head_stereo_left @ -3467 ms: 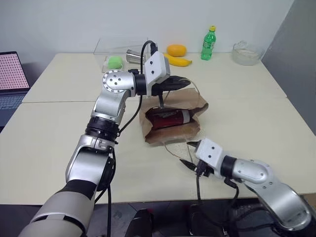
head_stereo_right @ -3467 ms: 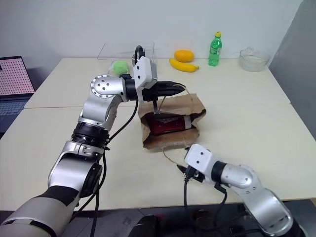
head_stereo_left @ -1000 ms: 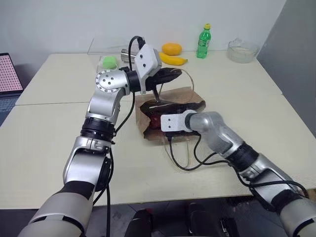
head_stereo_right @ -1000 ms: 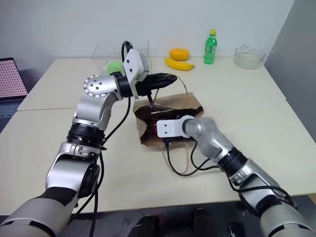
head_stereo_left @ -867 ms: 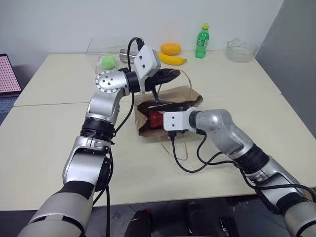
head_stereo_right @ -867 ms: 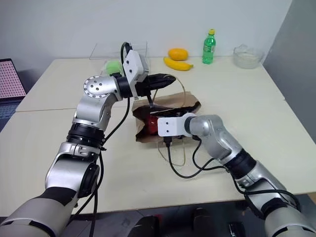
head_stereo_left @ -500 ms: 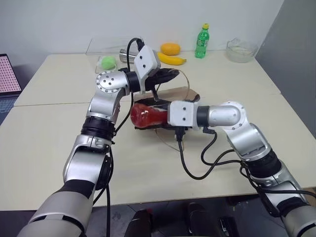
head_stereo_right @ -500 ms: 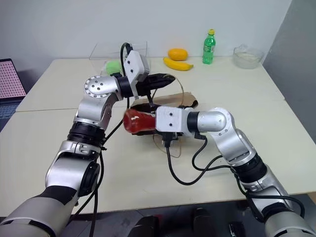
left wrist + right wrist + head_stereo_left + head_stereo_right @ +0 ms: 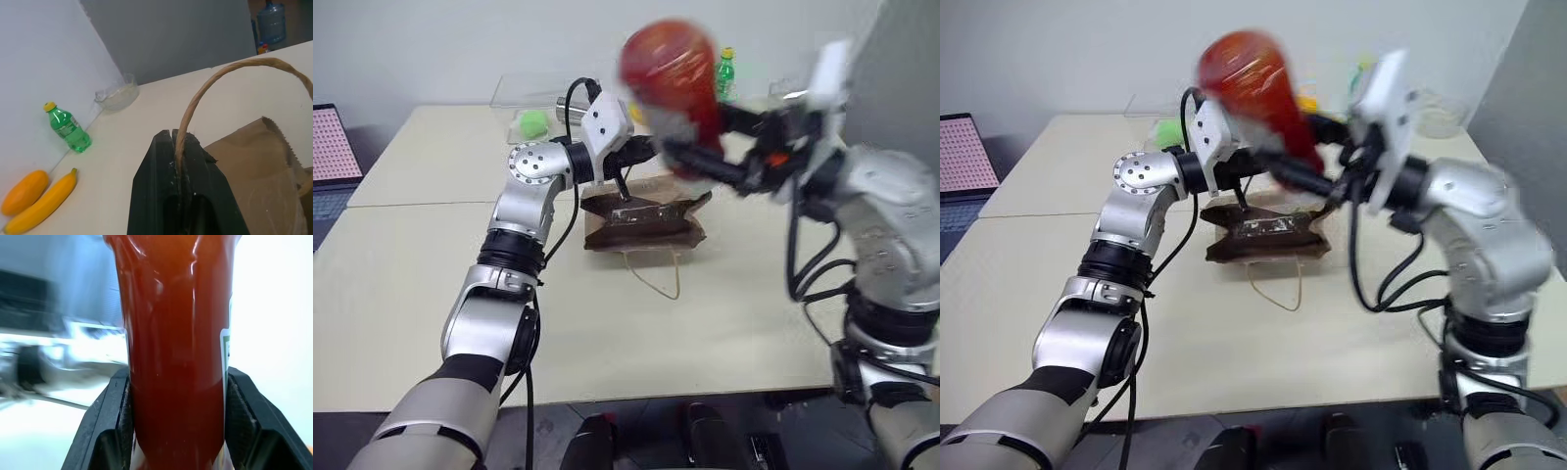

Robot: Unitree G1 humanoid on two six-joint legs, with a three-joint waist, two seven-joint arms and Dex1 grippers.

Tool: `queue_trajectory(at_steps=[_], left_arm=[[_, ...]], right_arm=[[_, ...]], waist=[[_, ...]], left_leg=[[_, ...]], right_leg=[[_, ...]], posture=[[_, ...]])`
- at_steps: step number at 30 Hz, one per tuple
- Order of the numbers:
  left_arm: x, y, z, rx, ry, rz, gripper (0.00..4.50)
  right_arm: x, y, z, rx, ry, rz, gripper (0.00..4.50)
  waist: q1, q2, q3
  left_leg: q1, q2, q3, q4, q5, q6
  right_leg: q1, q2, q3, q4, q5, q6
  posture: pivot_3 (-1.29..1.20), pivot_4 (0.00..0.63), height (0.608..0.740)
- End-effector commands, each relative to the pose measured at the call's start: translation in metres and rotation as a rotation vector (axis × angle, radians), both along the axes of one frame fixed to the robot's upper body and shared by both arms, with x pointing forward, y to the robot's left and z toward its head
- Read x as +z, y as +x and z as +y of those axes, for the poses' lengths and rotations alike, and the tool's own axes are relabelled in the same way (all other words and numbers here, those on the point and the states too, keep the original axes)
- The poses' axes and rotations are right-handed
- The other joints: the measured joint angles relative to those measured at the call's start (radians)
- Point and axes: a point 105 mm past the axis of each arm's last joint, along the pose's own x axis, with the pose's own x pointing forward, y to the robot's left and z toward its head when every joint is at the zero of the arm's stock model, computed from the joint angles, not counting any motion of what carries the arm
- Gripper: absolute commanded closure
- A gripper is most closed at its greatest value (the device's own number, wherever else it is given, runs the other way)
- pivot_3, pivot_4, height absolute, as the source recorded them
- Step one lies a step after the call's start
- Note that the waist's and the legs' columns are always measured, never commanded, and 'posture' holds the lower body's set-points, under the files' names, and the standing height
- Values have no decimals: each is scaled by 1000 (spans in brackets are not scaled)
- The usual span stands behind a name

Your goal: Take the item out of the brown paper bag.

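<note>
The item (image 9: 671, 67), a plastic bottle of dark red-brown liquid, hangs high in the air above the brown paper bag (image 9: 646, 220), fully outside it. My right gripper (image 9: 177, 377) is shut on it, one black finger (image 9: 110, 426) on each side of its body. The creased bag sits sagging on the middle of the table. My left gripper (image 9: 172, 138) is shut on the bag's upper loop handle (image 9: 195, 95) and holds it up just above the bag's mouth. The other handle (image 9: 656, 279) lies loose on the table in front of the bag.
At the table's far edge stand a green bottle with a yellow cap (image 9: 68, 129), a banana (image 9: 44, 205), an orange fruit (image 9: 22, 193) and a glass bowl (image 9: 116, 93). A green ball (image 9: 530, 122) lies in a clear box at the back left. A laptop (image 9: 328, 147) sits far left.
My right gripper has drawn the item out of the bag and swung it up and to the right. The bag has sagged flatter. My left gripper has kept its hold on the handle.
</note>
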Motion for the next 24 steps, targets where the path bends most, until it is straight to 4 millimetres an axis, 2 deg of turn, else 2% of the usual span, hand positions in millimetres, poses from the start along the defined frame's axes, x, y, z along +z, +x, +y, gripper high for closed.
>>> queue_trajectory(at_steps=[1, 3, 5, 6, 8, 11, 14, 17, 20, 24], left_arm=[[18, -3, 2, -1, -1, -66, 4500], [20, -2, 2, -2, 0, -70, 4500], [21, -2, 0, -7, 0, -75, 4500], [22, -2, -1, -9, 0, -77, 4500], [23, -3, -2, -12, -2, -81, 4500], [23, -3, -3, -16, -1, -84, 4500], [23, -4, -3, -19, 3, -87, 4500], [23, -4, -2, -18, 2, -89, 4500], [23, -5, -2, -20, 4, -91, 4500], [22, -6, -2, -25, 7, -88, 4500]], right_arm=[[-7, 12, -48, -242, -122, -54, 2526], [-26, 25, -71, -368, -276, -53, 2526], [-47, 37, -85, -434, -375, -35, 2526], [-53, 41, -89, -454, -394, -30, 2526], [-90, 52, -99, -494, -528, 17, 2526], [-130, 61, -110, -516, -683, 40, 2526], [-160, 66, -113, -484, -805, 27, 2526], [-179, 66, -118, -439, -904, 32, 2526], [-188, 66, -117, -414, -913, 48, 2526], [-183, 59, -112, -392, -867, 63, 1105]], waist=[[3, 0, 0], [3, 0, 0], [-3, 0, 0], [-8, 0, 0], [-15, 0, 0], [-16, 0, 0], [-16, 0, 1], [-16, 0, 1], [-16, 0, 1], [-16, 0, 1]], left_leg=[[0, 0, 1, 0, 0, 1], [0, -2, 2, 0, -1, 2], [0, -2, 4, 0, -1, 2], [0, -2, 4, 0, -1, 2], [0, -2, 5, 0, -1, 2], [1, -2, 6, 0, -1, 2], [0, -2, 6, 0, -1, 2], [1, -2, 6, 0, 0, 1], [1, -2, 6, 0, 1, -2], [1, -2, 6, 1, 1, -2]], right_leg=[[0, 0, 0, -1, 0, 0], [0, -2, 2, -1, 0, 1], [0, -3, 2, -1, 0, 1], [0, -3, 3, -1, 0, 1], [-1, -3, 3, -1, 0, 2], [0, -3, 3, -1, 0, 2], [-1, -3, 4, -1, 0, 2], [-1, -3, 4, -1, 0, 2], [0, -3, 4, -1, 0, 2], [0, -3, 4, -1, 0, 2]], posture=[[0, 150, 740], [0, 150, 740], [0, 150, 740], [0, 150, 740], [0, 150, 740], [0, 150, 740], [0, 150, 740], [0, 150, 740], [0, 150, 740], [0, 150, 740]])
